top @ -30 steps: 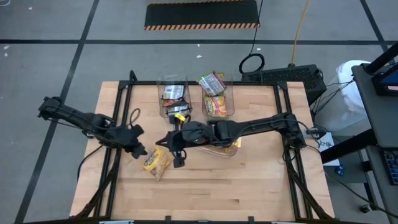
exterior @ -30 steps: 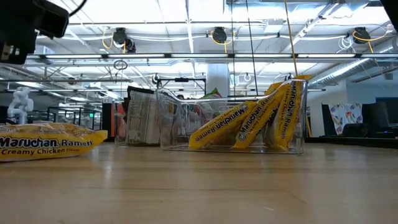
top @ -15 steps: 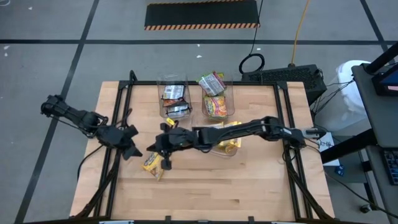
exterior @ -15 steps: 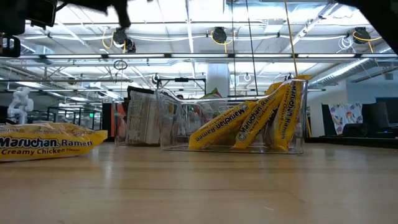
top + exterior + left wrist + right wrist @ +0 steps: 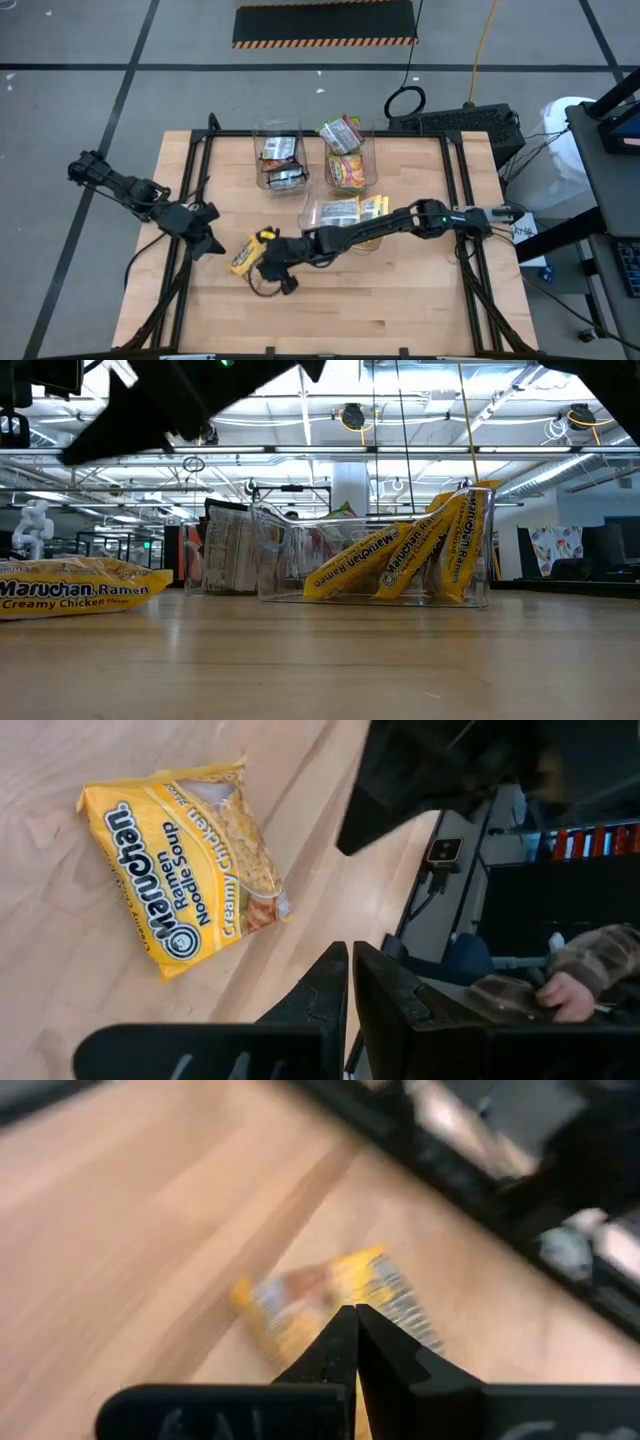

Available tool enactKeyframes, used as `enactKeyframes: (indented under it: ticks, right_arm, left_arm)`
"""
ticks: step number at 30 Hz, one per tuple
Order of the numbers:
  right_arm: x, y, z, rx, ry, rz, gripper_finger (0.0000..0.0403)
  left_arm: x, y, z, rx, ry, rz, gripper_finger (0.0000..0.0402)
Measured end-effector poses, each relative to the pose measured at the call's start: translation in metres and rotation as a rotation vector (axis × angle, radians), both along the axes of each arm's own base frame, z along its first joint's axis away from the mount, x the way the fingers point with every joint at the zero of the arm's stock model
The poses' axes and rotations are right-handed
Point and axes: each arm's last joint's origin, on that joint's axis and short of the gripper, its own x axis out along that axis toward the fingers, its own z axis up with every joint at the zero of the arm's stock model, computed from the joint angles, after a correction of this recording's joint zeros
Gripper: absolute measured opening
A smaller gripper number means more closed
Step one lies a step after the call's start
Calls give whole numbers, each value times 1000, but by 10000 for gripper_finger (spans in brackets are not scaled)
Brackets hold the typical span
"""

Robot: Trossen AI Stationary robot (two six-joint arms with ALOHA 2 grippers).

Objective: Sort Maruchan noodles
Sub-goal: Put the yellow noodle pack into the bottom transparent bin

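We see a yellow packet point(image 5: 247, 255) flat on the desk point(image 5: 400, 300). Our right gripper point(image 5: 272, 275) hangs just beside it, fingers pressed together, empty. Our left gripper point(image 5: 212, 245), nearly closed, holds nothing.

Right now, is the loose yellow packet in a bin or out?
Out: the yellow packet lies flat on the table.

Your right arm is stretched far across the worktop point(image 5: 400, 300) from its base on the right side, low and nearly straight, elbow about mid-span. Its end effector point(image 5: 272, 272) sits left of centre, toward the front; in its own wrist view the two fingers point(image 5: 340, 1342) meet tip to tip, nothing between them. Your left arm is folded at the left edge of the worktop. Its end effector point(image 5: 210, 243) points inward, fingers point(image 5: 330, 985) almost together with a thin gap, empty.
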Motion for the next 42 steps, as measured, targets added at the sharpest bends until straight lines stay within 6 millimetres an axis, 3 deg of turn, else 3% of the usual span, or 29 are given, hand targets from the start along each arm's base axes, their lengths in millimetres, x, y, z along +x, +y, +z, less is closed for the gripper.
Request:
enactKeyframes:
  ticks: [8, 19, 26, 34, 42]
  right_arm:
    - [-5, 15, -8, -70, 39, 74, 9]
    - [-2, 8, -7, -21, 20, 27, 96]
    - [-5, 15, -36, -124, -134, 121, 115]
    - [-21, 24, -70, -354, -131, 288, 110]
    - [-24, 13, -83, -448, -192, 229, 110]
  left_arm:
    - [-1, 0, 1, -5, -5, -32, 26]
    - [-2, -1, 1, -28, 4, -40, 26]
    - [-2, -1, 1, -34, 6, -34, 26]
    - [-2, -1, 1, -36, 7, -33, 26]
    - [-1, -1, 1, -54, 16, -17, 26]
